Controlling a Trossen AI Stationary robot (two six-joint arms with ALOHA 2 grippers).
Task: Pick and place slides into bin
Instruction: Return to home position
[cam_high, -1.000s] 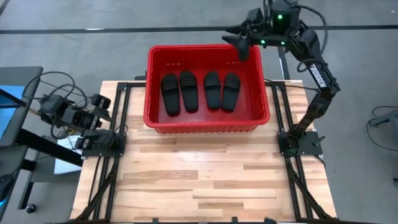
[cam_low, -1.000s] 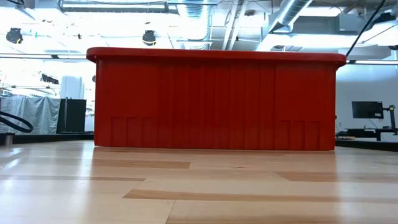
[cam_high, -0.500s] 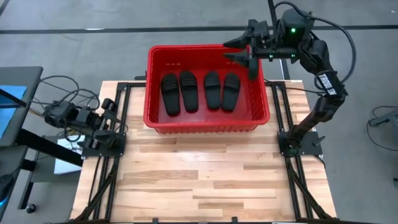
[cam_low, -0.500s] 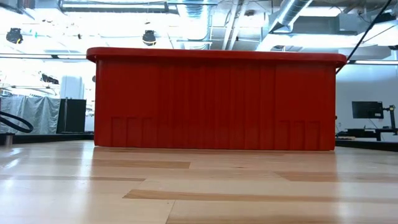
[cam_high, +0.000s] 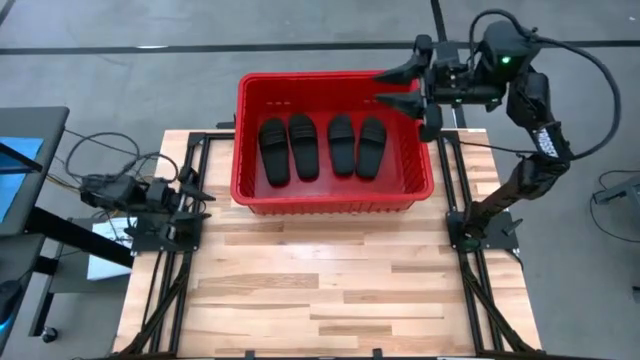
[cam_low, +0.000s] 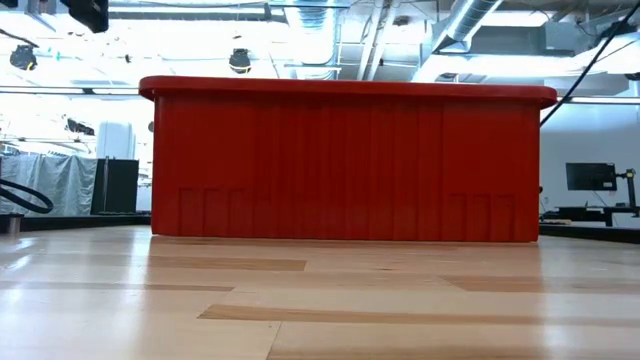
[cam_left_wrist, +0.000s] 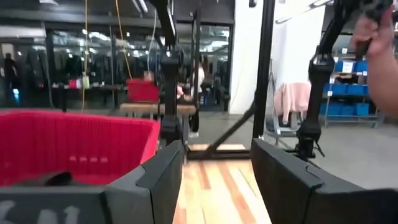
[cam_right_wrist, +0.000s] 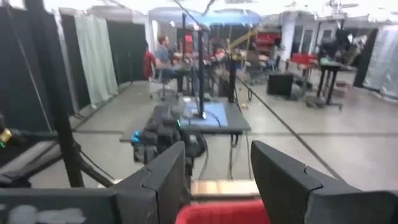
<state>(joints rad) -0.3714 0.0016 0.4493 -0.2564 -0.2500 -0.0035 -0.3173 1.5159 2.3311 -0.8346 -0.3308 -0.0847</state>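
Four black slides (cam_high: 320, 146) lie side by side, soles down, on the floor of the red bin (cam_high: 254, 195), which stands on the far half of the wooden table and fills the low view (cam_low: 345, 165). My right gripper (cam_high: 396, 86) is open and empty, high over the bin's far right corner. My left gripper (cam_high: 198, 184) is open and empty at the table's left edge, beside the bin's left wall, which shows in the left wrist view (cam_left_wrist: 74, 146).
Black frame rails run along the table's left (cam_high: 190, 215) and right (cam_high: 465, 215) sides. The near half of the wooden table (cam_high: 330, 295) is bare. A blue-topped stand (cam_high: 20, 150) with cables sits beyond the left edge.
My right gripper has drawn back from over the bin's far right corner toward the table's right edge, turning level, still open. My left arm has folded lower and its gripper has swung a little toward the bin.
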